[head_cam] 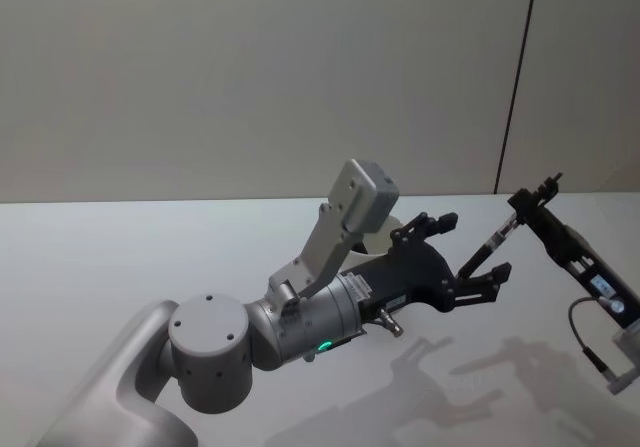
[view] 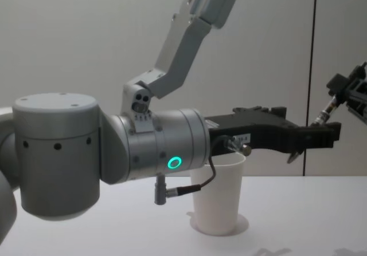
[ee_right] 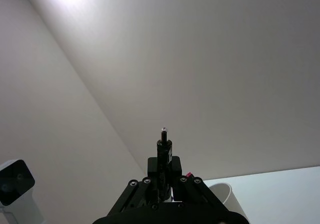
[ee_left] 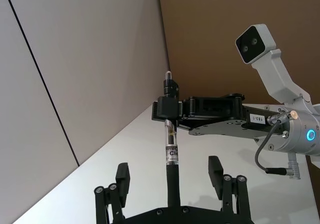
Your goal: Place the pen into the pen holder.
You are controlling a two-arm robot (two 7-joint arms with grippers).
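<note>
Pen (head_cam: 489, 247) is held in the air, and the left wrist view gives you its full length. The left gripper (ee_left: 169, 171) has its fingers spread wide, with the pen's lower end reaching in between them and neither finger pressed on it. The chest view adds what that one lacks: the white paper cup (view: 221, 201) standing upright under the left gripper's wrist. Further right, the right gripper (head_cam: 528, 205) is pinched on the pen's upper part, with the tip poking past its fingers.
</note>
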